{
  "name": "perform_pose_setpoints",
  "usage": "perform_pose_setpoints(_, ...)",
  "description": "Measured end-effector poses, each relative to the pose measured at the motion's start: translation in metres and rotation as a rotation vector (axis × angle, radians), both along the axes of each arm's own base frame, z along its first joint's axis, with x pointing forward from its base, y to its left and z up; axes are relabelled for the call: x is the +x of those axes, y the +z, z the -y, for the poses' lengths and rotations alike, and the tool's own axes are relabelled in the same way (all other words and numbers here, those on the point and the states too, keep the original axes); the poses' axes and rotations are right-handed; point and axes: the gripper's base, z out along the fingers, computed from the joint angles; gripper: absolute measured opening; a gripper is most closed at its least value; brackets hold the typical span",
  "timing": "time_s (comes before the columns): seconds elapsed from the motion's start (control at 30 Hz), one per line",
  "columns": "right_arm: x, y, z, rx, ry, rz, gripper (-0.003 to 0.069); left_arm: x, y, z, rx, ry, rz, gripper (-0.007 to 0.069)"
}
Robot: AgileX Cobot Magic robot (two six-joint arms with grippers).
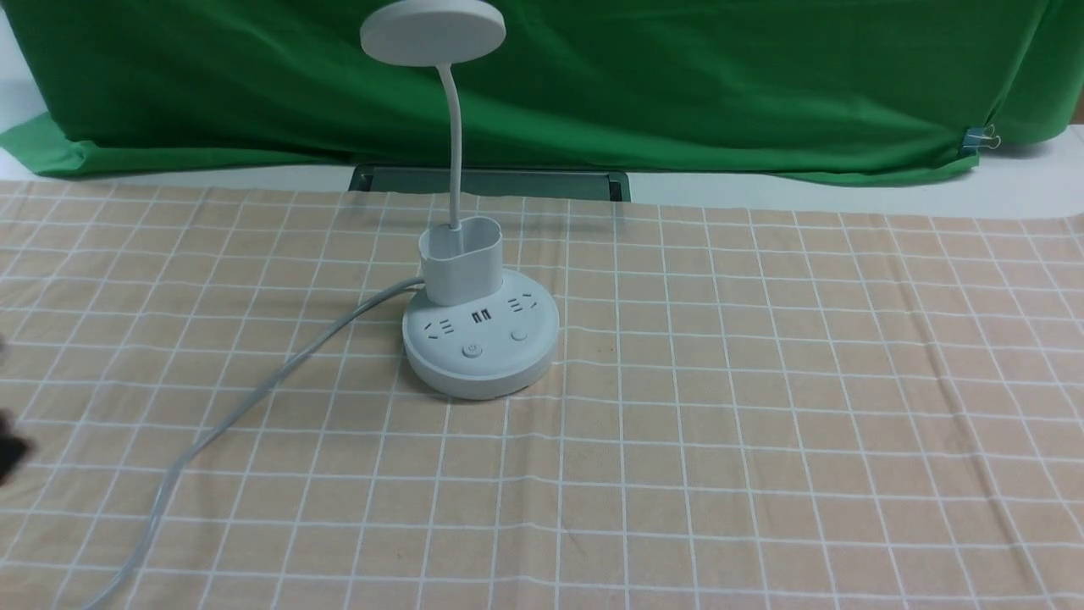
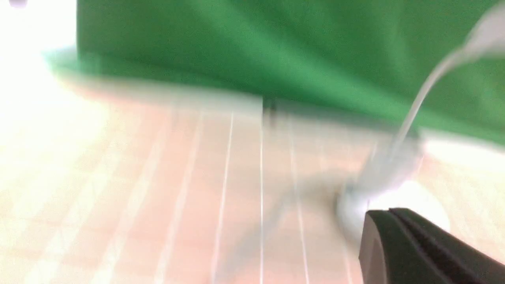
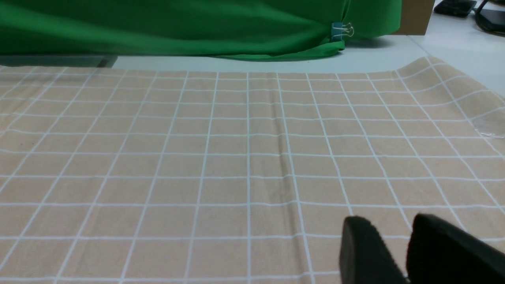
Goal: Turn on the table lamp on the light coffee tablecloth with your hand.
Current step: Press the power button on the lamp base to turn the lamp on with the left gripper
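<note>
The white table lamp [image 1: 480, 343] stands in the middle of the light coffee tablecloth [image 1: 762, 407]. Its disc head [image 1: 433, 30] is up on the thin neck, the oval cup sits on the round base, and the grey cord [image 1: 254, 394] trails off to the front left. The head looks unlit. My left gripper [image 2: 388, 215] is shut and empty; its view is motion-blurred, and the lamp base [image 2: 418, 197] lies well beyond its tip. A dark blur at the front view's left edge [image 1: 8, 453] is part of that hand. My right gripper [image 3: 390, 225] hovers over bare cloth, slightly open and empty.
A green backdrop cloth [image 1: 677, 76] hangs along the far side, held by a binder clip [image 1: 981, 137] at the right. A dark metal slot [image 1: 489, 181] lies in the white tabletop behind the lamp. The cloth's right edge [image 3: 453, 75] shows in the right wrist view.
</note>
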Motion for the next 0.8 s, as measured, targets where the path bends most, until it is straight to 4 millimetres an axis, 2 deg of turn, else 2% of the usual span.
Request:
perform_pose_setpoints(0.13,0.000,0.000,0.000,0.000,0.000,0.000,0.0238,0.028,-0.029,0.009,-0.120,-0.010,-0.265,0.0002)
perform_pose_setpoints(0.17,0.000,0.000,0.000,0.000,0.000,0.000,0.0238,0.032,-0.031,0.012,-0.134,-0.025,-0.296,0.0002)
perform_pose_setpoints(0.2,0.000,0.000,0.000,0.000,0.000,0.000,0.0238,0.045,-0.040,0.019,-0.152,-0.080,-0.403,0.0002)
perform_pose_setpoints(0.33,0.000,0.000,0.000,0.000,0.000,0.000,0.0238,0.081,-0.044,0.046,-0.217,-0.332,-0.584,0.0002)
perform_pose_setpoints(0.37,0.000,0.000,0.000,0.000,0.000,0.000,0.0238,0.091,-0.043,0.053,-0.218,-0.376,-0.604,0.0002)
perform_pose_setpoints(0.4,0.000,0.000,0.000,0.000,0.000,0.000,0.0238,0.092,-0.046,0.054,-0.216,-0.381,-0.612,0.0002)
perform_pose_setpoints(0.43,0.000,0.000,0.000,0.000,0.000,0.000,0.0238,0.108,-0.045,0.065,-0.194,-0.426,-0.628,0.0000)
perform_pose_setpoints(0.53,0.000,0.000,0.000,0.000,0.000,0.000,0.0238,0.131,-0.043,0.088,-0.099,-0.473,-0.623,-0.0004)
perform_pose_setpoints(0.57,0.000,0.000,0.000,0.000,0.000,0.000,0.0238,0.143,-0.041,0.102,-0.047,-0.482,-0.619,-0.0004)
perform_pose_setpoints(0.6,0.000,0.000,0.000,0.000,0.000,0.000,0.0238,0.145,-0.040,0.104,-0.045,-0.488,-0.614,-0.0004)
perform_pose_setpoints(0.67,0.000,0.000,0.000,0.000,0.000,0.000,0.0238,0.166,-0.035,0.130,0.059,-0.508,-0.595,-0.0006)
perform_pose_setpoints(0.7,0.000,0.000,0.000,0.000,0.000,0.000,0.0238,0.168,-0.038,0.132,0.074,-0.503,-0.603,-0.0006)
perform_pose_setpoints(0.8,0.000,0.000,0.000,0.000,0.000,0.000,0.0238,0.200,-0.040,0.165,0.195,-0.509,-0.588,-0.0006)
